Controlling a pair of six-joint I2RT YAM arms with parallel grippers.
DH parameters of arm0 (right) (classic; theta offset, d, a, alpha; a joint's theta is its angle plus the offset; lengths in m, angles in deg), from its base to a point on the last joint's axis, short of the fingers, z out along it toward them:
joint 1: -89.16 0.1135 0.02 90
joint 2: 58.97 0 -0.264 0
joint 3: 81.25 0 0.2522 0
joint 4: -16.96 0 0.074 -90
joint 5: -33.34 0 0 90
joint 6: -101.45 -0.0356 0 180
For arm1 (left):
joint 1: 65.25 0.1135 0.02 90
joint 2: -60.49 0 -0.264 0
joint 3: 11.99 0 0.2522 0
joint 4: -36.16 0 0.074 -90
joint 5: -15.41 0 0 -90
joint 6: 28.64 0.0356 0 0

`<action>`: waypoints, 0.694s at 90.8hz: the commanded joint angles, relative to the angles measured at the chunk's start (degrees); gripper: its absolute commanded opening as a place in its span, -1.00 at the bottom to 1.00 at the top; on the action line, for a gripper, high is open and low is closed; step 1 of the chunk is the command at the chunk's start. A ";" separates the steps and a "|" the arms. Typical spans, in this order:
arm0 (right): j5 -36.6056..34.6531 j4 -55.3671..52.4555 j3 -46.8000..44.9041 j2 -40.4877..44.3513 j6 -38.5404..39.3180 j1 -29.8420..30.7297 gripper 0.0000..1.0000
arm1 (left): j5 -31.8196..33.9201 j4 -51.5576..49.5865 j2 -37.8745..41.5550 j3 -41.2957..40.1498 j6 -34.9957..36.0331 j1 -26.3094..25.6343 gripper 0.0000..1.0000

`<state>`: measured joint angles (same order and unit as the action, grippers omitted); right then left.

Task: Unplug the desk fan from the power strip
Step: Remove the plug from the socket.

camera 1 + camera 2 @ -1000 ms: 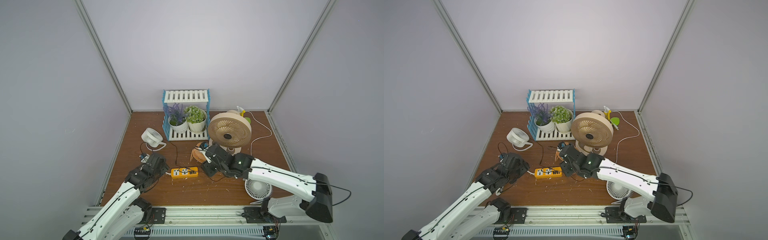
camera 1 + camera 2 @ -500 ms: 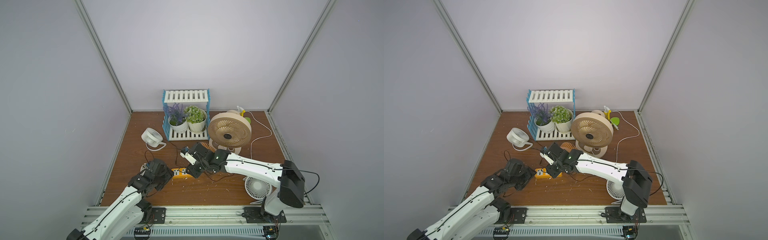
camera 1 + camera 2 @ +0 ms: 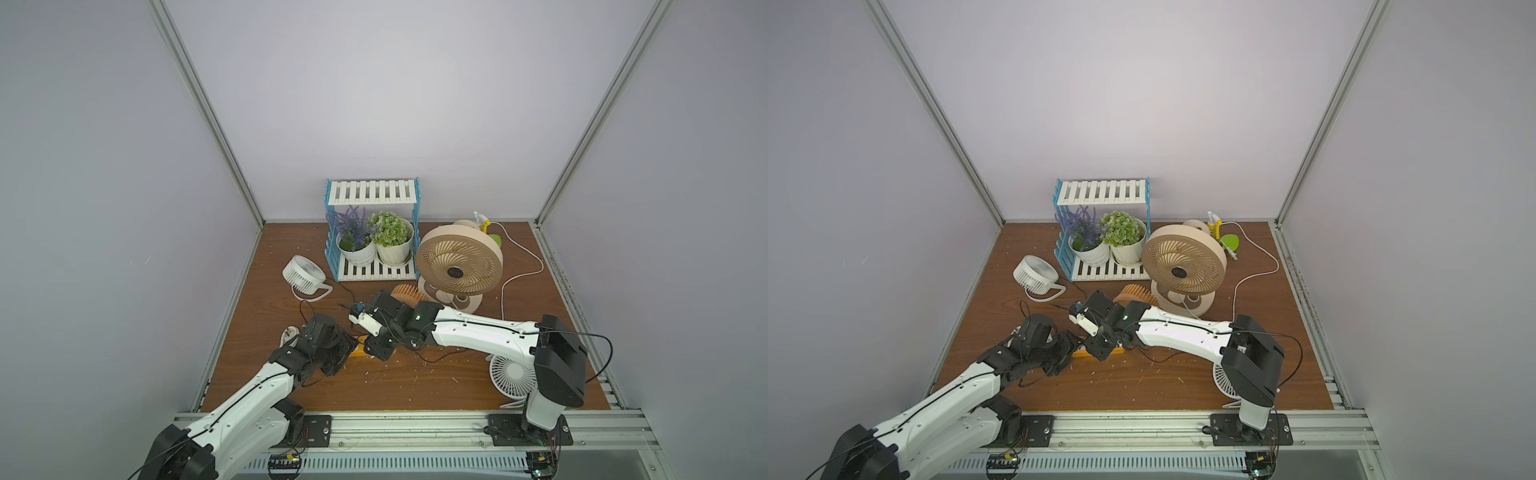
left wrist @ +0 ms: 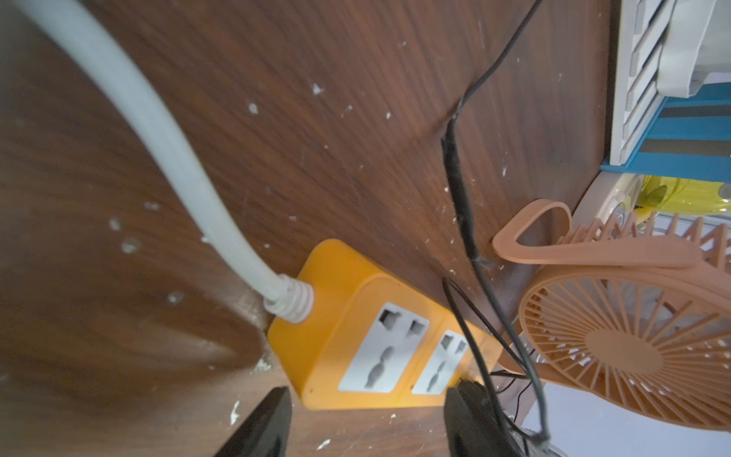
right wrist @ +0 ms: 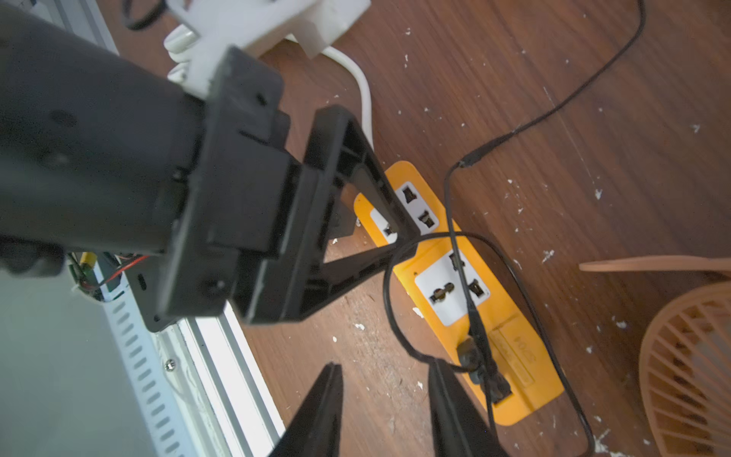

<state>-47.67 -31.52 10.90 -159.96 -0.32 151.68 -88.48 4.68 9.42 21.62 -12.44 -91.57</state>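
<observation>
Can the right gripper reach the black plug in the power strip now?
Probably yes: the right gripper stands open beside the plug, nothing between; the left gripper is at the strip's other end.

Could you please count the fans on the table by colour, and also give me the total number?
White fans: 2
Beige fans: 1
Orange fans: 1
Total: 4
</observation>
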 commanded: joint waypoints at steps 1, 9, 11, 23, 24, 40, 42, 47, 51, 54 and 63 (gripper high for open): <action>-1.54 -0.73 1.78 -0.87 1.72 0.61 -0.18 | 0.99 1.61 0.98 -2.22 -2.71 0.49 0.27; -2.99 -0.95 2.63 -1.81 2.01 0.65 -0.20 | 1.02 3.14 1.31 -3.82 -4.45 0.44 0.25; -3.30 -0.96 2.82 -2.01 2.12 0.71 -0.21 | 0.98 3.52 1.25 -4.09 -4.63 0.52 0.25; -4.85 -0.54 3.56 -3.40 2.57 0.64 -0.24 | 0.01 5.81 0.34 -4.39 -4.32 0.48 0.25; -4.90 -0.49 3.63 -3.50 2.64 0.61 -0.25 | -0.12 6.05 0.17 -4.39 -4.20 0.48 0.25; -6.15 -1.64 4.78 -4.75 3.83 0.65 -0.28 | -1.18 9.49 -1.42 -4.12 -3.72 0.49 0.25; -6.33 -1.86 4.83 -4.81 3.98 0.67 -0.28 | -1.15 9.53 -1.52 -4.08 -3.72 0.49 0.26; -6.53 -2.09 4.75 -4.83 4.27 0.63 -0.30 | -1.14 9.54 -1.86 -3.92 -3.65 0.49 0.24; -6.49 -2.11 4.61 -4.87 4.42 0.56 -0.30 | -1.14 9.54 -2.26 -3.88 -3.72 0.49 0.22; -6.41 -2.04 4.40 -4.91 4.44 0.59 -0.31 | -1.14 9.59 -2.52 -4.01 -3.87 0.50 0.20; -6.27 -1.87 4.06 -5.09 4.43 0.57 -0.40 | -1.23 10.25 -3.30 -4.51 -4.22 0.49 0.14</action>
<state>-53.04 -32.81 14.31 -164.68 3.33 152.18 -89.47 13.84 6.93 17.86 -16.44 -91.57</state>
